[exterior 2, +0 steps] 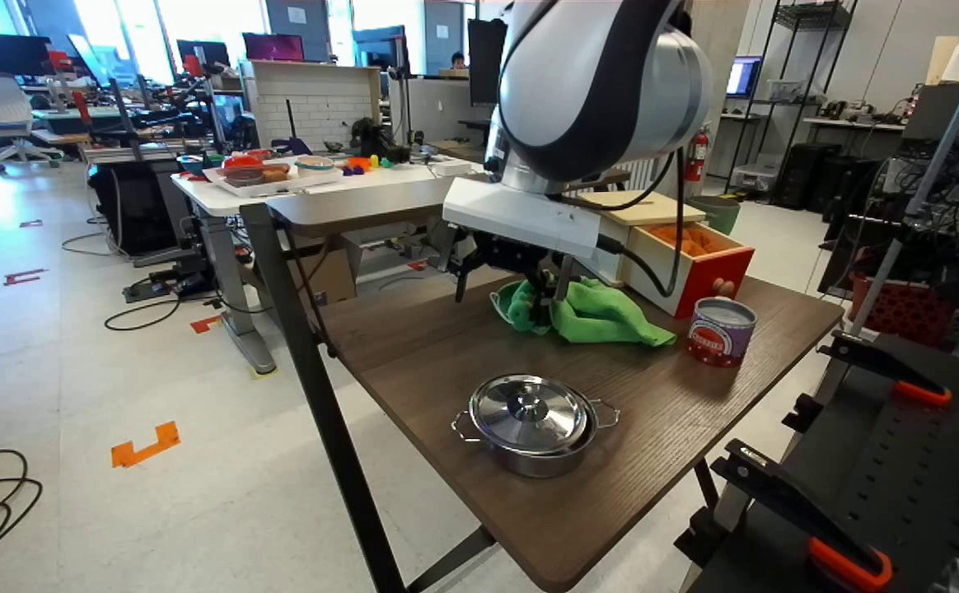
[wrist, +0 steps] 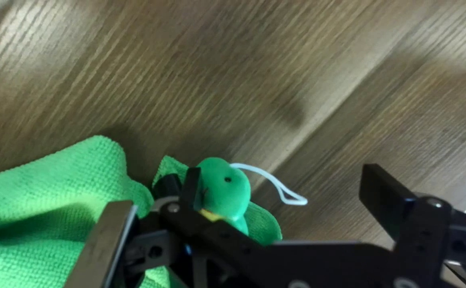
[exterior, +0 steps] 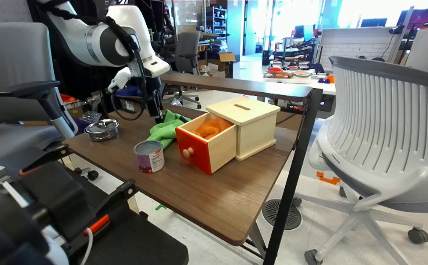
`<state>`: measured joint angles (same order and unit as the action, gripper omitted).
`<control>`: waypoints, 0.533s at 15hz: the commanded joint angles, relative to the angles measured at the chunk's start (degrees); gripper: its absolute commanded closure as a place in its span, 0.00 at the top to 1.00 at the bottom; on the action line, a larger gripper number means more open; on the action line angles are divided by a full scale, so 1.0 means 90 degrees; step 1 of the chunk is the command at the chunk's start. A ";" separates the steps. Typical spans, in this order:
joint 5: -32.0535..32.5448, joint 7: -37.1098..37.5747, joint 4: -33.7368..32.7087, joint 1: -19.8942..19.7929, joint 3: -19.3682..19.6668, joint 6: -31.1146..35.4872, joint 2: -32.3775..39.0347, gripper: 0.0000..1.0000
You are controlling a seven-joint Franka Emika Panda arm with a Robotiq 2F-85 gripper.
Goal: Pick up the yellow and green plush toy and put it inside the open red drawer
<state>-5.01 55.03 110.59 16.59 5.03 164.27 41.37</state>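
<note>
The yellow and green plush toy (wrist: 225, 188) lies in the wrist view with a round green head, a bit of yellow and a white loop. It shows small in an exterior view (exterior 2: 521, 306), beside a green cloth (exterior 2: 607, 317). My gripper (wrist: 287, 192) is open, low over the table in both exterior views (exterior: 158, 119) (exterior 2: 502, 301). The toy's head is between the fingers, close against the left one in the wrist view; I cannot tell if they touch. The red drawer (exterior: 193, 152) is pulled open, with orange fluffy stuff (exterior: 212, 128) inside; it also shows here (exterior 2: 720, 276).
The green cloth (exterior: 164, 132) lies against the drawer's side. A grey-and-red can (exterior: 149, 156) stands in front of the drawer. A lidded steel pot (exterior 2: 533, 424) stands near the table edge. The pale wooden cabinet (exterior: 256, 127) holds the drawer. A raised shelf (exterior: 236, 85) runs along the table's side.
</note>
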 commanded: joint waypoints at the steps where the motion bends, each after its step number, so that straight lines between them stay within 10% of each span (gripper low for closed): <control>1: -0.0128 -0.0008 -0.0185 0.0034 0.0100 -0.0262 0.0210 0.72; 8: -0.0080 -0.0017 -0.0260 0.0035 0.0137 -0.0511 0.0275 0.19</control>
<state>-5.01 55.03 110.05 16.60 5.96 161.25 42.68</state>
